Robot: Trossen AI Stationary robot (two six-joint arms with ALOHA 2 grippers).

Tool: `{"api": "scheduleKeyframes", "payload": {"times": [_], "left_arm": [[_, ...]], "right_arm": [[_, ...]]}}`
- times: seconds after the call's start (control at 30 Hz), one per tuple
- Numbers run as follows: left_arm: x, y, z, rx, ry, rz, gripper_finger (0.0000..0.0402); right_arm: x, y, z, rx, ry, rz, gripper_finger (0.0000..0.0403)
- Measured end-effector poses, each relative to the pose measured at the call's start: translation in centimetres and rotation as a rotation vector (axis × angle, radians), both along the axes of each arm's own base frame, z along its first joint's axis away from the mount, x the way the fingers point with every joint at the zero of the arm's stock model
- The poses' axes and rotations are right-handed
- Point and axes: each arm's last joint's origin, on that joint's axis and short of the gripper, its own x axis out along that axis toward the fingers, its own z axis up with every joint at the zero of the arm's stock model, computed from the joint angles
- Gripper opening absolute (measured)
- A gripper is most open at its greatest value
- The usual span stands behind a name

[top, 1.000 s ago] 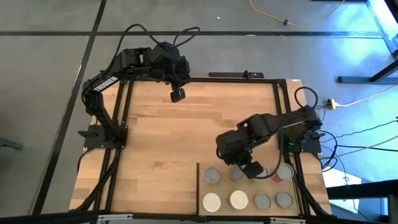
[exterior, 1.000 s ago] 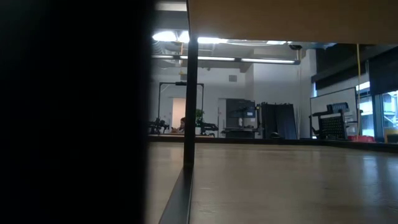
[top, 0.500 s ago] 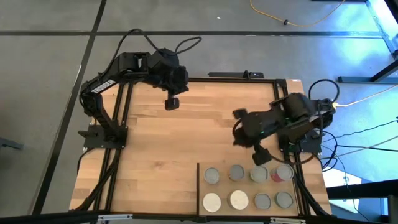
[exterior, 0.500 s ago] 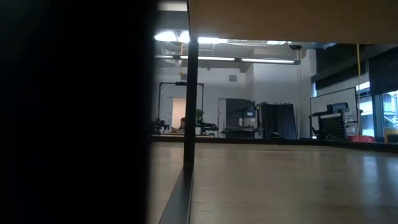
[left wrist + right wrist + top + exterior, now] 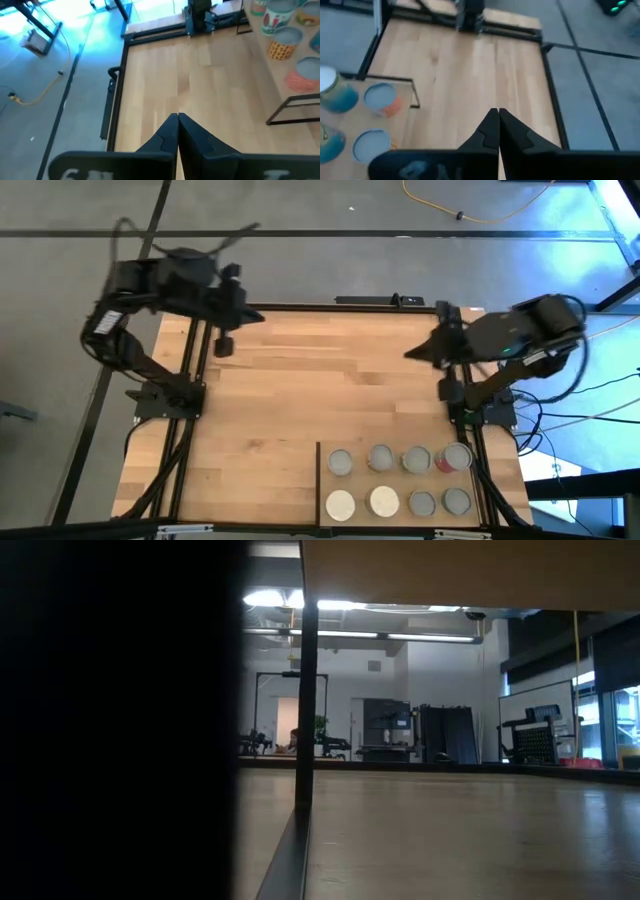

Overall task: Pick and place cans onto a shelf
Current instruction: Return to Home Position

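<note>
The wooden table (image 5: pixel 300 400) fills the middle of the high view, with the shelf (image 5: pixel 360 482), a light-wood panel edged by a thin black strip, standing raised over its near right corner.

The left arm (image 5: pixel 150 280) is folded over the table's far left corner, its elbow out past the left edge. The left gripper (image 5: pixel 177 117) hangs just inside that edge, well apart from the shelf, with its fingers pressed together on nothing.

The right arm (image 5: pixel 520 330) is bent above the table's right edge, its forearm pointing in toward the table's middle. The right gripper (image 5: pixel 495 112) is held over bare wood beyond the shelf, its fingers likewise closed and empty.

The cans (image 5: pixel 380 459) all stand upright on the shelf, eight in two rows of four. The two whitish-topped cans (image 5: pixel 341 504) are side by side at the left of the near row, and the red-pink labelled can (image 5: pixel 456 457) ends the far row on the right.
</note>
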Motion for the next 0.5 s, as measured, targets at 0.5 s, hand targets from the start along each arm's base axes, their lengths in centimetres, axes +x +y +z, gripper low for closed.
{"api": "scheduleKeyframes", "payload": {"times": [0.5], "left_arm": [[-13.0,-2.0,1.3,-0.073,-0.15,0.063,0.0]], "right_arm": [[-7.9,-4.1,-1.8,-0.036,-0.034,-0.212,0.0]]}}
